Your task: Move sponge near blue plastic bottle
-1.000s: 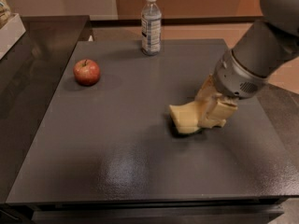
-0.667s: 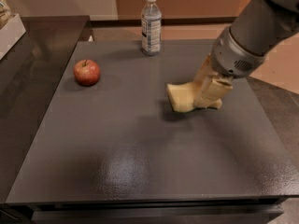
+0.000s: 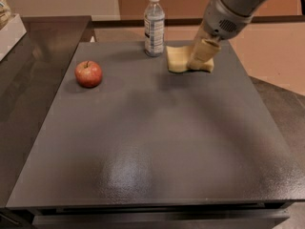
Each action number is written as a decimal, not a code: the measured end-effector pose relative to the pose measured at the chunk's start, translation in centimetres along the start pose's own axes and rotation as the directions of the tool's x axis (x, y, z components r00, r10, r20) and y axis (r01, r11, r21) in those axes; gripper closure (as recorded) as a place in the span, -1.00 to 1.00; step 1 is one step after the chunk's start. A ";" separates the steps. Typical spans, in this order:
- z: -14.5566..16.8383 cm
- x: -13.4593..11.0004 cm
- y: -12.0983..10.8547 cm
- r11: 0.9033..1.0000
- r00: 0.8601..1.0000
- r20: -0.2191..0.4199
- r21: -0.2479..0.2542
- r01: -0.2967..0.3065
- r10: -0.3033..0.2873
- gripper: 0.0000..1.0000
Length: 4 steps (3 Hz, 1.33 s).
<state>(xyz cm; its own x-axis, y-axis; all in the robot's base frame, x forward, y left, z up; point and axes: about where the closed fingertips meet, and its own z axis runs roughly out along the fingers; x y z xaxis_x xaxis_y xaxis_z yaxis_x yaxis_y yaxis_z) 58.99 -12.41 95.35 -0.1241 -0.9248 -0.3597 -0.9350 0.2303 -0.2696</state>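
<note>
The pale yellow sponge (image 3: pixel 177 59) is at the far end of the dark table (image 3: pixel 152 142), just right of the blue plastic bottle (image 3: pixel 154 25), a clear bottle with a white cap and bluish-white label standing upright. A small gap shows between sponge and bottle. My gripper (image 3: pixel 200 58) reaches down from the upper right and is shut on the sponge's right part; its tan fingers (image 3: pixel 202 54) cover that side. I cannot tell whether the sponge rests on the table or hangs just above it.
A red apple (image 3: pixel 88 74) sits on the table's left side, well away from the gripper. A darker counter (image 3: pixel 33 66) adjoins the table on the left, with a white box (image 3: pixel 9 32) at its far left edge.
My gripper has carried the sponge from the table's middle right toward the far end, ending beside the bottle. Apple and bottle have not moved.
</note>
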 end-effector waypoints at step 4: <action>9.5 -1.0 -10.1 0.998 0.999 -0.035 0.066 -0.009 0.012 0.19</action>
<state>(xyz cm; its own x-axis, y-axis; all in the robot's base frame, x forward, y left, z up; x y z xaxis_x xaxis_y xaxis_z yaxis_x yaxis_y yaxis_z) 71.74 -10.96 89.92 -0.1465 -0.9322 -0.3310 -0.9099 0.2582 -0.3245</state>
